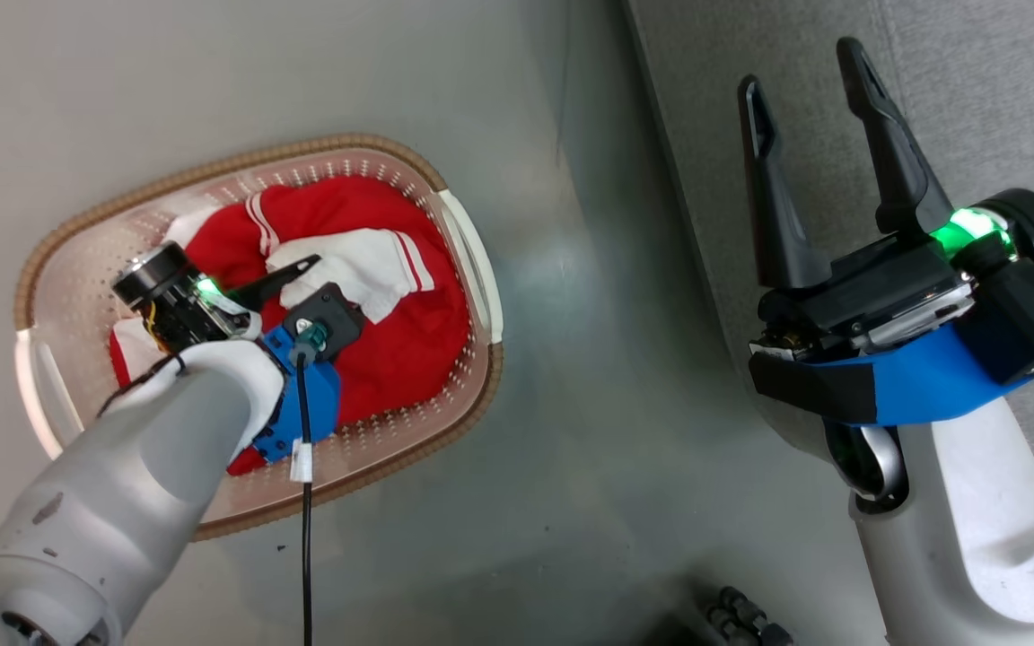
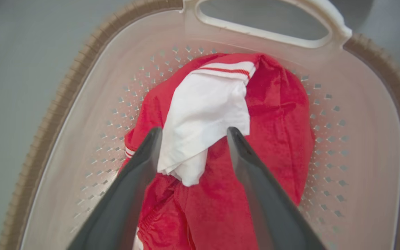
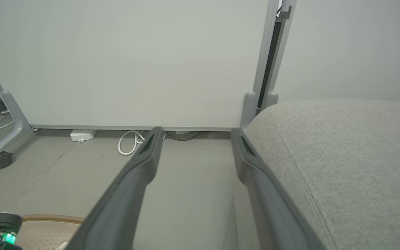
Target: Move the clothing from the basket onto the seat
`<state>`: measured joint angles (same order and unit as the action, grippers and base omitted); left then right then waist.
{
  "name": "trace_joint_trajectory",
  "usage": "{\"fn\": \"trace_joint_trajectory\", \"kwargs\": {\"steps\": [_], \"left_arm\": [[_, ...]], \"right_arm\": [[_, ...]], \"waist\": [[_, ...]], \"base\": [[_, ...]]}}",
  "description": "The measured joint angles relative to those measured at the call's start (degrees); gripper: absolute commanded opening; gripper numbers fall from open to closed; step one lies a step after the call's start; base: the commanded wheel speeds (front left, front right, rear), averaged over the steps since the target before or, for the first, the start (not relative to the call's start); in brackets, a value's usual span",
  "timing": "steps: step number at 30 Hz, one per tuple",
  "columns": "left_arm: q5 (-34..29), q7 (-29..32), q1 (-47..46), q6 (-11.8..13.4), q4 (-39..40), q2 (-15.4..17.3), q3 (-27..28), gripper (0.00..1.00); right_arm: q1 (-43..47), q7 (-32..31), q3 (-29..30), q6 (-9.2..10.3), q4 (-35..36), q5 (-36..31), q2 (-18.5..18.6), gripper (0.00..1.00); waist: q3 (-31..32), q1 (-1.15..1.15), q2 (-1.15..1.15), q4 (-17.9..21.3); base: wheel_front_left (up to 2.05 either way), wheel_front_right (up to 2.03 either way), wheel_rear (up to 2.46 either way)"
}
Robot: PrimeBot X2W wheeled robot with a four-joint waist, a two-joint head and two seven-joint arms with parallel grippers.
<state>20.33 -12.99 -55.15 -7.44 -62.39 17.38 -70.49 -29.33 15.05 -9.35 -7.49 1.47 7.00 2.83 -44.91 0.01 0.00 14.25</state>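
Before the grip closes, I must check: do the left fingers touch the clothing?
Cannot tell. In the left wrist view the left fingers frame the clothing, but neither contact nor gap is plain.

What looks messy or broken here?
Nothing is broken or spilled. The red and white clothes are just crumpled in a heap inside the basket, which stands upright on the floor near the grey seat. That is normal for laundry.
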Motion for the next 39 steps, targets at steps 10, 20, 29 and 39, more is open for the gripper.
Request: {"fn": "trace_joint_trajectory", "kwargs": {"steps": [10,20,29,39], "left_arm": [[-1.18,3.37,-5.72,0.01,-4.37,0.59,-2.74,1.0],[-1.66,4.69,-9.9,0.01,-6.61,0.7,-2.83,1.0],[-0.18,6.5,-11.06,0.01,-7.37,-0.38,-2.81,0.0],[1.71,3.25,-10.24,0.01,-5.68,-2.04,-2.86,0.0]], "right_arm": [[-2.37,0.0,-0.16,0.0,4.72,-0.33,0.01,1.0],[-2.41,0.0,0.18,0.0,8.5,-0.31,0.01,1.0],[-2.29,0.0,0.11,0.0,9.11,-0.3,0.01,1.0],[-2.36,0.0,0.67,0.0,8.31,-1.53,0.0,1.0]], "waist": [[-7.59,0.0,0.0,0.98],[-13.36,0.0,0.0,2.1],[-14.7,0.0,0.0,2.12],[-12.5,-0.01,0.0,0.95]], "base": [[0.0,0.0,0.0],[0.0,0.0,0.0],[0.0,0.0,0.0],[0.0,0.0,0.0]]}}
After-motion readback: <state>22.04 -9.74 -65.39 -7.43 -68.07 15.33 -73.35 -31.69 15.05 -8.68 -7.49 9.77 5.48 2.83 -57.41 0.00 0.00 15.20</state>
